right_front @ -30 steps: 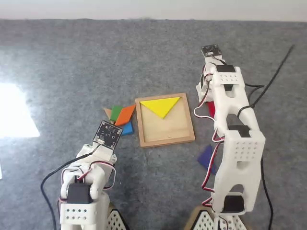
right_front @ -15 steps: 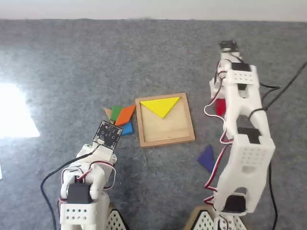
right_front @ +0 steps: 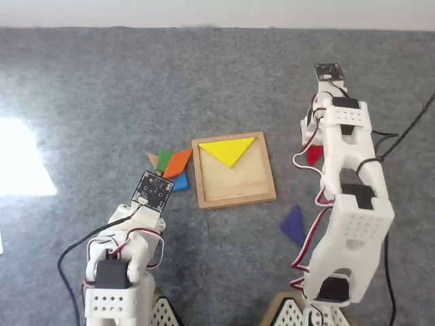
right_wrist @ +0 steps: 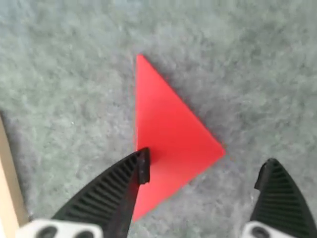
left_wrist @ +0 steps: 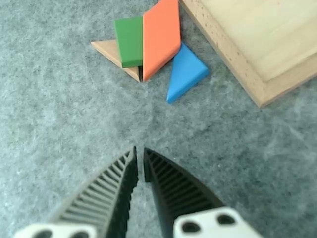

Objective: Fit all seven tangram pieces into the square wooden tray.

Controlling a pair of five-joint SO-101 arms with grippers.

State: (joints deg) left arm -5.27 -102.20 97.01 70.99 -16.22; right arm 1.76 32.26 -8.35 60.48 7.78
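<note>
The square wooden tray (right_front: 234, 193) lies mid-table with a yellow triangle (right_front: 228, 149) in its far part. Left of it sit an orange parallelogram (right_front: 178, 161), a green piece (right_front: 164, 159), a tan triangle (right_front: 152, 160) and a blue triangle (right_front: 181, 182). My left gripper (left_wrist: 139, 154) is shut and empty over bare carpet, short of the blue triangle (left_wrist: 185, 72). A red triangle (right_wrist: 168, 134) lies right of the tray. My right gripper (right_wrist: 204, 171) hangs open over it, one fingertip (right_wrist: 141, 166) above its edge. A dark blue triangle (right_front: 293, 224) lies near the front right.
Grey carpet covers the table. The right arm (right_front: 346, 170) stretches along the tray's right side and covers part of the red triangle (right_front: 313, 155). The tray's rim (left_wrist: 218, 34) runs close to the cluster of pieces. A cable (right_front: 404, 132) trails at the right.
The right arm swung to the right, away from the tray, and now stands over the red triangle. The left arm and all pieces kept still.
</note>
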